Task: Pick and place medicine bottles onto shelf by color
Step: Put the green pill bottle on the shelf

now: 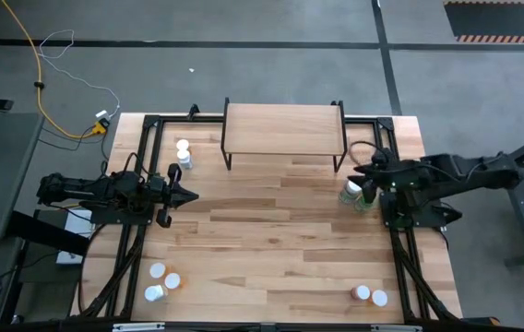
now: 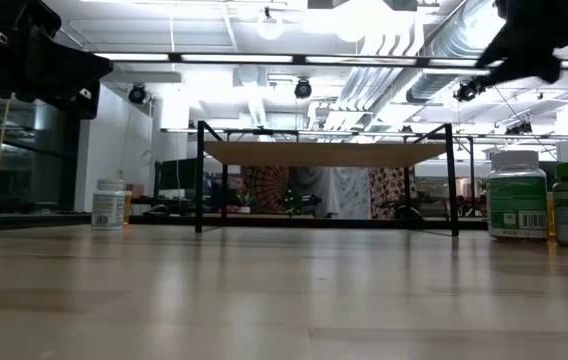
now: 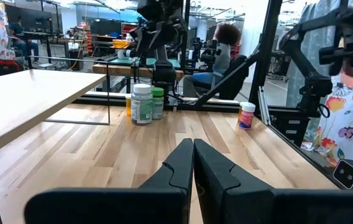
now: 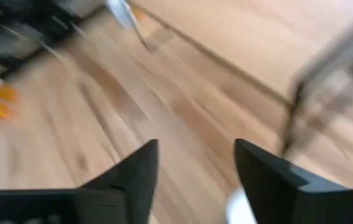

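Medicine bottles standing in four scattered groups on the light-wood bench (image 1: 280, 240): two small white-capped ones (image 1: 184, 153) near the far left corner, just beside the shelf's left legs; three white-capped ones (image 1: 160, 281) near the front left corner; two more (image 1: 370, 295) near the front right corner; and a white-capped bottle with a green label (image 1: 351, 191) touching a green-capped green bottle (image 1: 366, 197) at the right edge, close to the shelf's right front leg.

Small raised light-wood shelf on thin black legs (image 1: 284, 129) sitting along the bench's far edge, its top carrying nothing. Wide bare wood lying open across the middle, between the two arms and from the shelf forward to the front edge.

Left gripper (image 1: 188, 195) hanging over the left edge, fingers (image 3: 186, 165) pressed together on nothing, pointing across the bench toward the green pair, well apart from it; the far left pair lying near it toward the shelf.

Right gripper (image 1: 370, 182) hovering over the green pair at the right edge, fingers (image 4: 136, 165) spread apart, a white cap (image 4: 242, 208) showing between them, not clamped.
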